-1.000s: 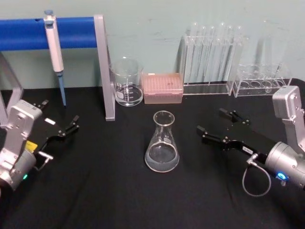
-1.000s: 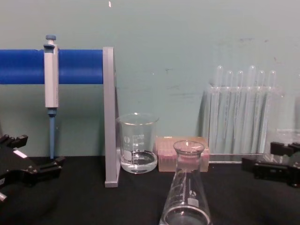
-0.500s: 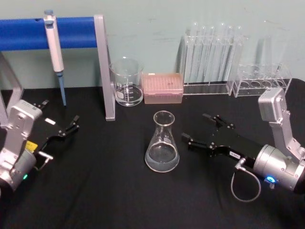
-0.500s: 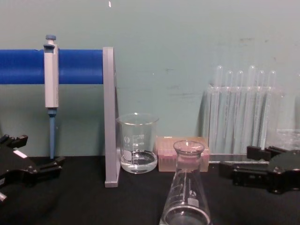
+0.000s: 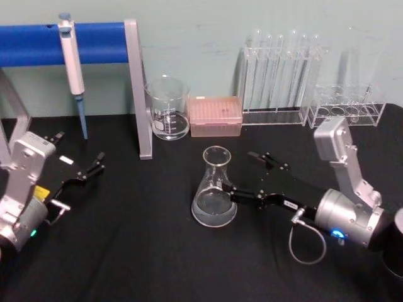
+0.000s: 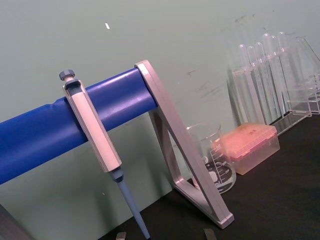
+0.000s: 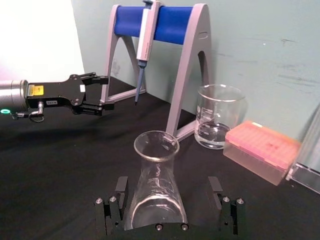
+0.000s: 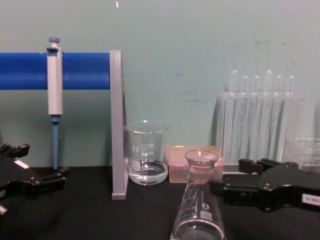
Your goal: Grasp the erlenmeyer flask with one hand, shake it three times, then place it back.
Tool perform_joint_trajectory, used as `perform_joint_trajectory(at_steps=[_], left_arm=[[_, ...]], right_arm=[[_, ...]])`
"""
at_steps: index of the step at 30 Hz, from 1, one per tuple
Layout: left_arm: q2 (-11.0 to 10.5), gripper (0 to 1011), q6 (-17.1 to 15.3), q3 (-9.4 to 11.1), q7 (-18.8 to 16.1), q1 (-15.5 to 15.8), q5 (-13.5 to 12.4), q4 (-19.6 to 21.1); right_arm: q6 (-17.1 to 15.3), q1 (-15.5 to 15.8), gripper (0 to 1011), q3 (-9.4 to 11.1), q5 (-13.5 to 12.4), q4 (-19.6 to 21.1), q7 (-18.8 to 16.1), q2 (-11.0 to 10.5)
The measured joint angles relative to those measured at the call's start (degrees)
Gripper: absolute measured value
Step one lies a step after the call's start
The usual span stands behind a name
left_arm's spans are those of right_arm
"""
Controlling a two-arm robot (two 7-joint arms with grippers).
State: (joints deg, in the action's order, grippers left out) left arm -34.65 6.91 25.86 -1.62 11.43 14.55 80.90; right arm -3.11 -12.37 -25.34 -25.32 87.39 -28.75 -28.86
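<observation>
The clear erlenmeyer flask (image 5: 215,189) stands upright on the black table, mid-centre, with a little clear liquid in its base. My right gripper (image 5: 238,172) reaches in from the right, open, its near fingertip against the flask's right side. In the right wrist view the flask (image 7: 155,192) stands between the two spread fingers (image 7: 116,202), closer to one of them. The chest view has this gripper (image 8: 230,176) level with the flask (image 8: 199,210) below its neck. My left gripper (image 5: 80,148) rests open at the table's left, away from the flask.
A blue pipette stand (image 5: 94,43) holding a pipette (image 5: 72,60) is at the back left. A glass beaker (image 5: 167,108), a pink tip box (image 5: 215,116) and clear test tube racks (image 5: 280,75) line the back wall behind the flask.
My right gripper has moved left across the table, from well right of the flask to its side, staying open. The flask and left arm have not moved.
</observation>
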Motion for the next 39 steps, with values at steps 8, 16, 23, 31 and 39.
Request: perform_joint_trajectory(at_steps=[8, 16, 23, 31, 39], left_arm=[[0.0, 1001, 0.0, 0.0, 0.0, 0.0, 0.0, 0.0], [0.0, 1001, 0.0, 0.0, 0.0, 0.0, 0.0, 0.0], [0.0, 1001, 0.0, 0.0, 0.0, 0.0, 0.0, 0.0], [0.0, 1001, 0.0, 0.0, 0.0, 0.0, 0.0, 0.0], [0.0, 1001, 0.0, 0.0, 0.0, 0.0, 0.0, 0.0]], right_arm=[[0.8, -2.3, 1000, -1.7, 2.3, -2.4, -0.5, 1.8], [1.2, -4.2, 1000, -2.8, 3.8, -4.6, -1.0, 3.3], [1.6, -5.7, 1000, -3.5, 4.7, -6.5, -1.4, 4.7], [1.7, -7.3, 1000, -4.0, 5.3, -8.6, -1.7, 6.1], [1.9, -8.4, 1000, -4.2, 5.6, -10.1, -2.0, 7.0]])
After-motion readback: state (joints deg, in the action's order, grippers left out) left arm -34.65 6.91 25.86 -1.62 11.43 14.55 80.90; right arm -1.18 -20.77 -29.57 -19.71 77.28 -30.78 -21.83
